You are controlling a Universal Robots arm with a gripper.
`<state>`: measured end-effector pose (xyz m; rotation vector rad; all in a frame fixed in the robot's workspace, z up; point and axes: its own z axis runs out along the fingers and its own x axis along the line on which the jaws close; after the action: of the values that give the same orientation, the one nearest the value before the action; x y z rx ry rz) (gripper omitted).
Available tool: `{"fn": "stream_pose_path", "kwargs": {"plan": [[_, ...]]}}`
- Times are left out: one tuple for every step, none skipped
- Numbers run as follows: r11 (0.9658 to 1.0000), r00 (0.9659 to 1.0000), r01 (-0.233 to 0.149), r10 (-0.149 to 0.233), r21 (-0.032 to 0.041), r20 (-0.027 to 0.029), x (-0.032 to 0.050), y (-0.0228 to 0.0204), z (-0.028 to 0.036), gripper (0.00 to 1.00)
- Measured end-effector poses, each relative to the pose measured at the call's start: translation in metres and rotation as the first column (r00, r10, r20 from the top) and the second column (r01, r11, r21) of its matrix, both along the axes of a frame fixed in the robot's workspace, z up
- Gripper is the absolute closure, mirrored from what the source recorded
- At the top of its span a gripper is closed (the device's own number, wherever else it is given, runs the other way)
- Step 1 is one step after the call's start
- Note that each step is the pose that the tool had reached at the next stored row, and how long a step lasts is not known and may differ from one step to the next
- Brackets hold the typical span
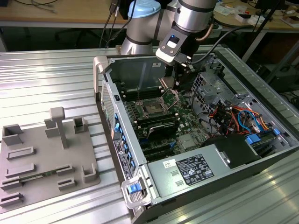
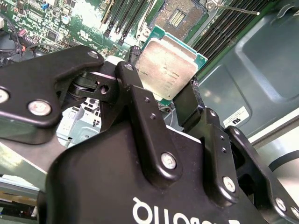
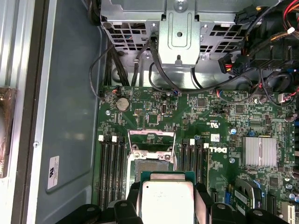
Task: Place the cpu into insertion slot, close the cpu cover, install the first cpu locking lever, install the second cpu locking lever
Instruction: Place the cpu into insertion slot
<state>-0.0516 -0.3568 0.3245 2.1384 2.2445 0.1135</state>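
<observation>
Tool (image 2: 161, 91) pinches the cpu (image 2: 169, 63) by its edges, raised near the uncovered insertion slot (image 3: 152, 163)

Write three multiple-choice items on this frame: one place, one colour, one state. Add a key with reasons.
1. Relative to the insertion slot, the cpu is: A seated in it; B held clear of it in the gripper; C lying loose beside it.
2. The cpu's top is: A black; B gold; C silvery-grey.
3. The cpu cover is: A raised open; B shut over the slot; C shut with the cpu under it.

Key:
1 B: in the second wrist view, black fingers clamp the chip's edges, and the slot lies bare.
2 C: the metal top is silvery-grey above a green edge.
3 A: in the exterior view, the frame stands up off the slot.
</observation>
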Motion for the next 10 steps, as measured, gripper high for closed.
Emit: {"fn": "stream_pose_path", "kwargs": {"plan": [[1.0, 1.0, 0.0, 0.0, 0.0001, 0.0, 0.0, 0.0, -0.0001, 0.45], [1.0, 1.0, 0.0, 0.0, 0.0, 0.0, 0.0, 0.0, -0.0004, 0.45], [1.0, 1.0, 0.002, -0.002, 0.0001, 0.0, 0.0, 0.0, -0.0007, 0.45], [1.0, 1.0, 0.003, -0.003, 0.0001, 0.0, 0.0, 0.0, -0.0009, 0.45], [1.0, 1.0, 0.005, -0.005, 0.0001, 0.0, 0.0, 0.0, -0.0014, 0.45], [0.9999, 0.9999, 0.01, -0.01, 0.0001, 0.0, 0.0, 0.0, -0.0018, 0.45], [0.9998, 0.9998, 0.017, -0.017, 0.0, 0.0, 0.0, 0.0, -0.0023, 0.45], [0.9995, 0.9995, 0.03, -0.03, 0.0001, 0.0, 0.0, 0.0, -0.0034, 0.45], [0.9989, 0.9989, 0.047, -0.047, 0.0001, 0.0, 0.0, 0.0, -0.0047, 0.45], [0.9985, 0.9985, 0.055, -0.055, 0.0001, 0.0, 0.0, 0.0001, -0.0055, 0.45]]}}
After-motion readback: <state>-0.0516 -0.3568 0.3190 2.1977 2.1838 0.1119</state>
